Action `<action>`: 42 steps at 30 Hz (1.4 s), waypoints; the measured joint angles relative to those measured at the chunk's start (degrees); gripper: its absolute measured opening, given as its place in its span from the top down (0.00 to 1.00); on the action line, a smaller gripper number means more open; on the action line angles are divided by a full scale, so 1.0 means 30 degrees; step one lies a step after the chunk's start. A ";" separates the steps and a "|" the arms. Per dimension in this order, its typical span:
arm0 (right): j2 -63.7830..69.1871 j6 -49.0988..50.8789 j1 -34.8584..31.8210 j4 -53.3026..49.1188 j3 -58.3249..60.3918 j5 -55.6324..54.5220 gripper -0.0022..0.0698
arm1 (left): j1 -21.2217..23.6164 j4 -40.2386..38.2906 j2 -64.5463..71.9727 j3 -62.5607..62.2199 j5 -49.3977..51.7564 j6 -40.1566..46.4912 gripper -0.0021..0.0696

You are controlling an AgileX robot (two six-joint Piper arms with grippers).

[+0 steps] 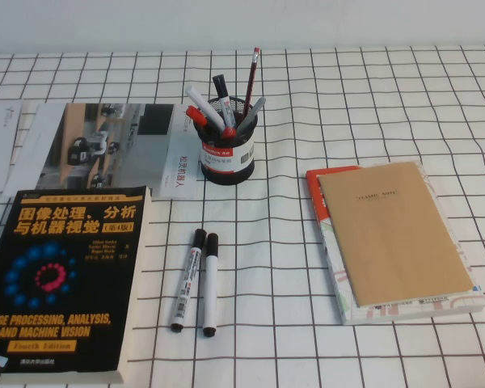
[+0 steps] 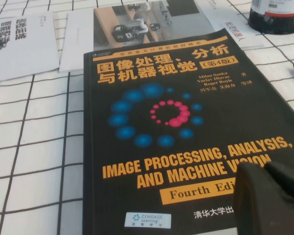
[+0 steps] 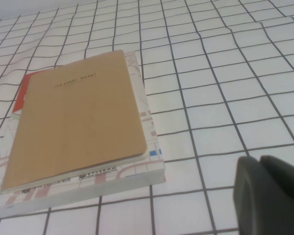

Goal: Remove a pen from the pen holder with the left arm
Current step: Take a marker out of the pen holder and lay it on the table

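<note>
A black mesh pen holder (image 1: 226, 153) stands at the table's back centre, holding several pens and markers (image 1: 223, 101). Its base (image 2: 277, 17) also shows in the left wrist view. Two black-capped white markers (image 1: 197, 279) lie side by side on the checked cloth in front of it. My left gripper (image 2: 264, 167) is shut and empty, low over the near end of a black textbook (image 2: 186, 127) at the front left, well short of the holder. Over bare cloth near the front right, my right gripper (image 3: 260, 159) is shut and empty.
The black textbook (image 1: 61, 283) fills the front left. Papers and a brochure (image 1: 105, 145) lie behind it. A tan notebook on a stack of books (image 1: 396, 234) sits at the right. The checked cloth (image 1: 267, 323) covers the table.
</note>
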 joint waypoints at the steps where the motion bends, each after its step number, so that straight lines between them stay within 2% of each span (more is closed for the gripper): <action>1: 0.0000 0.0000 0.0000 0.0000 0.0000 0.0000 0.99 | 0.0000 0.0000 0.0000 0.0000 0.0000 0.0000 0.98; 23: 0.0000 0.0000 0.0000 0.0000 0.0000 0.0000 0.99 | 0.0000 -0.0407 0.0000 0.0000 -0.0146 0.0000 0.98; 29: 0.0000 0.0000 0.0000 0.0000 0.0000 0.0000 0.99 | 0.0000 -0.3402 0.0000 0.0000 -0.1841 -0.0561 0.98; 35: 0.0000 0.0000 0.0000 0.0000 0.0000 0.0000 0.99 | 0.0000 -1.0206 0.0000 0.0000 -0.4518 -0.3993 0.98; 42: 0.0000 0.0000 0.0000 0.0000 0.0000 0.0000 0.99 | 0.0000 -1.1606 0.0000 0.0000 -0.6281 -0.4113 0.98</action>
